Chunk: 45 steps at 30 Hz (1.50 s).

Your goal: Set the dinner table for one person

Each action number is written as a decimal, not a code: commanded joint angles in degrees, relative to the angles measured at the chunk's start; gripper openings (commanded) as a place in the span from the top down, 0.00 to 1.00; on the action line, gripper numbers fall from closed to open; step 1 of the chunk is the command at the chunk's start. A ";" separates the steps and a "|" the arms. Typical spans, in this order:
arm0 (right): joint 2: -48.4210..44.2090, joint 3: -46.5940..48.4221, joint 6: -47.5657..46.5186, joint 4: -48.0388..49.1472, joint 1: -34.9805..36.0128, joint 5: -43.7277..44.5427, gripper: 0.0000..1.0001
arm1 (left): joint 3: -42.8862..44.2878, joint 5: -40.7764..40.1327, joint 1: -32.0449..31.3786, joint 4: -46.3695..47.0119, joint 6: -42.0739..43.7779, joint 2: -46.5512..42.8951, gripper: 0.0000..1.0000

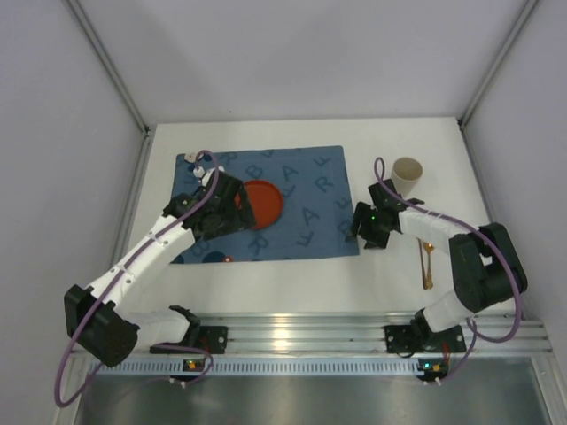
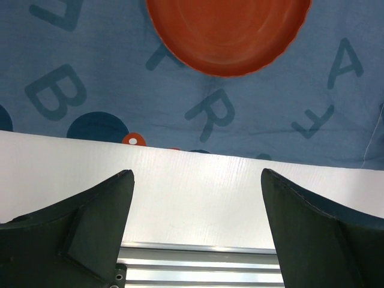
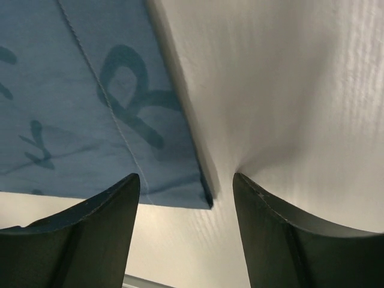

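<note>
Where both arms are bolted to the aluminium rail at the near edge, the dinner table runs away from them as a large matte white top that carries every other item listed.

Item one: blue cloth placemat, printed with darker letters, lying flat on the left-centre of the table.

Item two: orange-red plate with a scalloped rim, resting on the left half of the placemat, its left part hidden in the top view by the arm above it.

Item three: pale paper cup, upright on bare table, to the right of the placemat and apart from it.

Item four: slim gold-coloured utensil, lying on the table near the right edge and pointing front to back; its type cannot be told.

Item five: left gripper, above the plate's left side in the top view. Its jaws stand wide and it holds nothing. Its wrist view shows the plate, the placemat's near edge and white table between the fingers.

Item six: right gripper, just beside the placemat's right edge. Its jaws are moderately parted and nothing is held. The placemat's near right corner lies in the gap between them, and contact with the cloth cannot be told.
</note>
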 commanded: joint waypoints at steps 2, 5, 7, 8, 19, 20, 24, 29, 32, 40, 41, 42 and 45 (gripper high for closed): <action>4.95 3.17 0.96 4.53 2.25 -0.12 0.40 | 1.82 -2.28 -0.22 -2.10 0.35 -3.13 0.08; 6.27 3.53 1.22 4.45 2.78 0.41 0.56 | 1.82 -2.89 -0.22 -2.72 0.44 -3.92 0.08; 6.45 3.09 1.14 4.36 2.78 0.76 0.82 | 1.91 -3.16 -0.22 -2.81 0.70 -3.92 0.08; 6.45 2.74 1.14 3.84 2.86 1.20 0.92 | 1.91 -3.16 -0.22 -2.72 0.71 -3.84 0.08; -1.63 -3.75 -0.61 -6.10 -1.43 11.48 1.00 | 0.85 -1.23 -0.22 0.62 1.23 -1.03 0.08; -2.25 -4.02 -0.88 -7.06 -2.05 12.27 1.00 | 0.68 -1.05 -0.22 1.32 1.23 -0.85 0.08; -3.92 -4.29 -2.37 -9.79 -4.16 13.94 1.00 | 0.41 0.09 -0.22 2.99 1.23 0.47 0.08; -6.73 -4.11 -3.17 -13.57 -5.13 16.23 1.00 | 0.24 0.62 -0.31 4.48 1.67 1.52 0.08; -8.58 -3.15 -3.52 -15.32 -5.22 15.71 1.00 | -0.11 0.62 -0.31 5.45 1.93 1.79 0.08; -12.97 -1.39 -2.90 -20.25 -5.13 13.42 1.00 | -0.90 -0.26 -0.31 7.21 2.90 2.14 0.08; -13.06 -1.22 -2.99 -20.60 -5.13 13.77 1.00 | -1.08 -0.26 -0.31 7.38 3.08 2.14 0.08; -13.24 -0.87 -2.99 -20.95 -5.31 14.21 0.90 | -1.17 -0.26 -0.31 7.39 2.99 2.23 0.08; -13.24 2.55 -3.43 -23.06 -5.22 14.91 0.25 | -1.61 -0.17 -0.31 8.00 3.08 2.32 0.08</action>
